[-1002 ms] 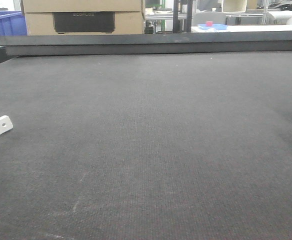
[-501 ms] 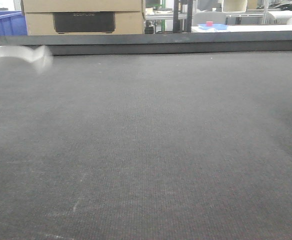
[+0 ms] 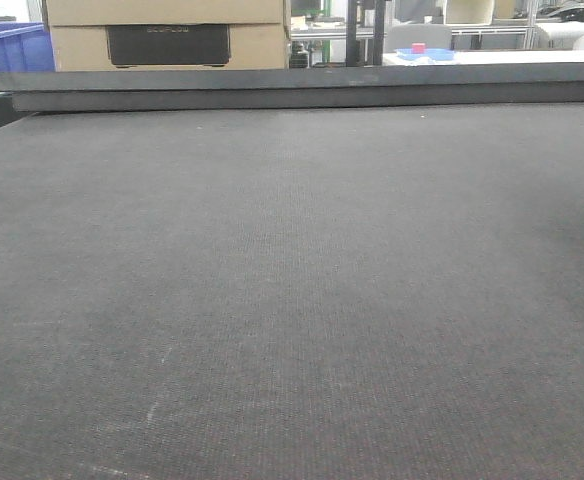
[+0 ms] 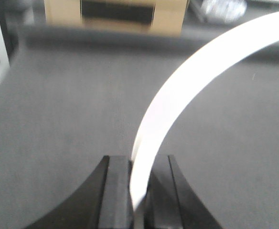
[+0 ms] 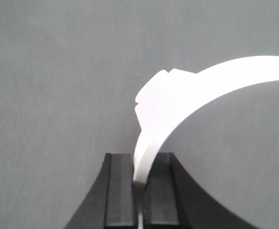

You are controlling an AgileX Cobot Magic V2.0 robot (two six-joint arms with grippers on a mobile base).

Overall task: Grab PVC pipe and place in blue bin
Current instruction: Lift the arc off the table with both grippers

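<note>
No arm, gripper or white part is seen in the front-facing view. It is filled by a dark, finely woven worktop (image 3: pixel 292 300). Beyond the raised far edge of the worktop a cardboard box (image 3: pixel 167 35) is seen, with a blue bin (image 3: pixel 7 48) just to its left. A shallow blue tray (image 3: pixel 424 52) carrying a small red object is seen further right.

In the left wrist view the left gripper (image 4: pixel 138 164) is closed on the PVC pipe (image 4: pixel 187 83). The white plastic is pinched between the two black fingers (image 4: pixel 115 186), and from there it sweeps up and to the right as a broad curved band. The worktop lies blurred below it, and the cardboard box is seen at the top of that view.

In the right wrist view the right gripper (image 5: pixel 140 162) is likewise clamped on a white curved piece (image 5: pixel 177 100), which has a stepped, notched end near the fingers. Plain worktop fills the background. Whether this piece is part of the PVC pipe or a separate part cannot be told.
</note>
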